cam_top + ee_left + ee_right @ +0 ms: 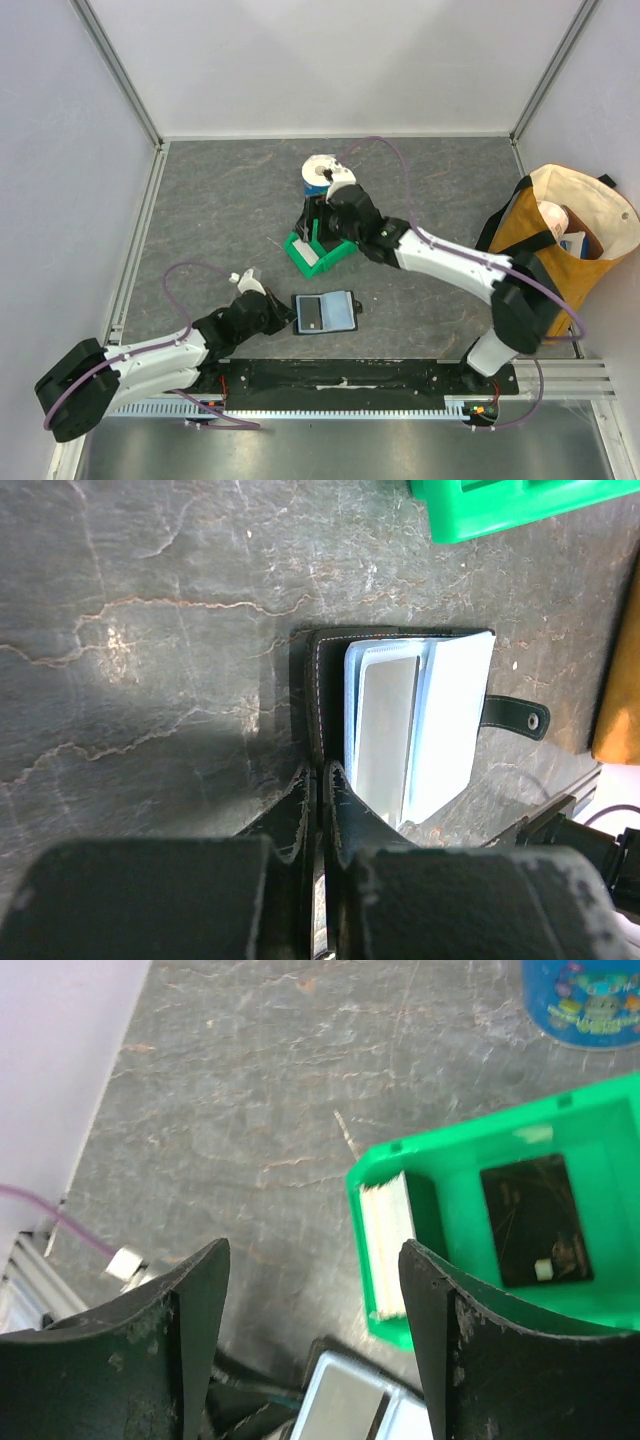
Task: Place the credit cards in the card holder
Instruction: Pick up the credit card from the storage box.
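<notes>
The card holder (325, 312) lies open on the table, its snap tab to the right, with a pale grey card (382, 730) in a bluish pocket. My left gripper (286, 315) is shut on the wallet's left black cover edge (303, 695); its fingertips (322, 772) are pressed together there. My right gripper (318, 222) hovers open and empty (313, 1250) over the green bin (300, 245). A stack of white cards (386, 1250) stands on edge in the bin's left compartment. A black flat piece (530, 1218) lies in the other compartment; it may be the black card.
A blue and white tub (320, 172) stands behind the bin and shows in the right wrist view (582, 1000). A tan tote bag (560, 240) with items stands at the right. Metal rails run along the left (135, 250) and near edges.
</notes>
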`<act>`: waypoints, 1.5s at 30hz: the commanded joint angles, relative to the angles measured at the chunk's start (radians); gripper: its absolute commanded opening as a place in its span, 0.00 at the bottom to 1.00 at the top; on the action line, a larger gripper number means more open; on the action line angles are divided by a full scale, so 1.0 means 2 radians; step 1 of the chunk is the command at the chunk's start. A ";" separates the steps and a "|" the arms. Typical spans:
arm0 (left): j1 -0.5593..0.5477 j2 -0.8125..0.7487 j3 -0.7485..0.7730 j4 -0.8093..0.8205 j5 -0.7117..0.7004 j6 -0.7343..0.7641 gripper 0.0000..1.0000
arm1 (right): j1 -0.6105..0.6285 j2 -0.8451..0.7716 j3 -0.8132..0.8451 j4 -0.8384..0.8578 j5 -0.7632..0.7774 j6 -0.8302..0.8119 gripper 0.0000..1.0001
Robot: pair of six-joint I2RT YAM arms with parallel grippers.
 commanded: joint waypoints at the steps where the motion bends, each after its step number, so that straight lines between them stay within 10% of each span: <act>1: 0.004 0.021 0.024 -0.010 -0.024 0.028 0.02 | -0.030 0.092 0.077 -0.070 -0.087 -0.068 0.76; 29: 0.039 0.077 0.025 0.031 0.006 0.050 0.02 | -0.068 0.242 0.172 -0.097 -0.233 -0.106 0.81; 45: 0.046 0.080 0.027 0.033 0.012 0.052 0.02 | -0.074 0.218 0.166 -0.101 -0.244 -0.111 0.65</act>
